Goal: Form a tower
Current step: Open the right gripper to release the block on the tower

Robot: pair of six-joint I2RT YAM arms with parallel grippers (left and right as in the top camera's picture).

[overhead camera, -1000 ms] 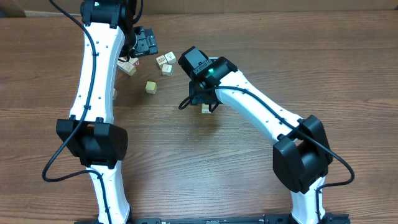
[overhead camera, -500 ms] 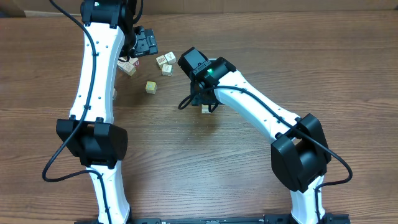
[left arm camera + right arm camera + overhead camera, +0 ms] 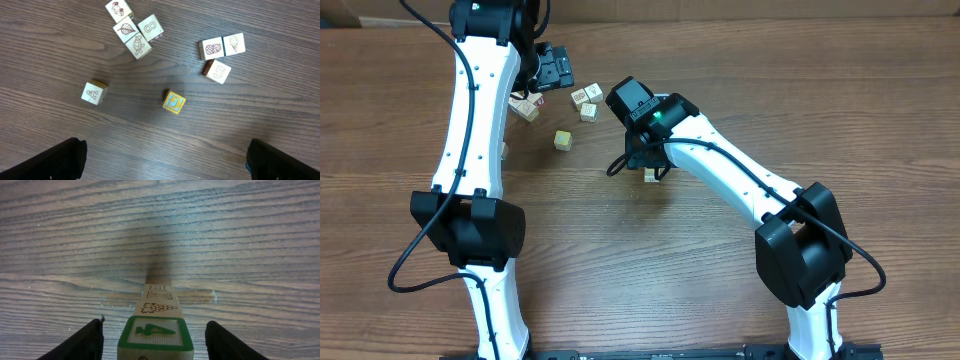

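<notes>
the tower [image 3: 155, 305] stands at the lower centre of the right wrist view, green 4 on top, between the right gripper's [image 3: 154, 327] spread fingers, seemingly untouched. the left gripper [image 3: 165, 152] gapes wide above a yellow cube [image 3: 173, 101].

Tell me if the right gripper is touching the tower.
No, bare table shows between the tower and both fingers of the right gripper.

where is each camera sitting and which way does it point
overhead: above the table, looking straight down on left arm, right arm, loose cubes and the tower.
left wrist: over the loose cubes, facing down; left gripper open, fingertips in the bottom corners.
right wrist: just above the tower, looking down along it; right gripper fingers either side, clear of it.
shared: overhead and left wrist both show the yellow cube.
</notes>
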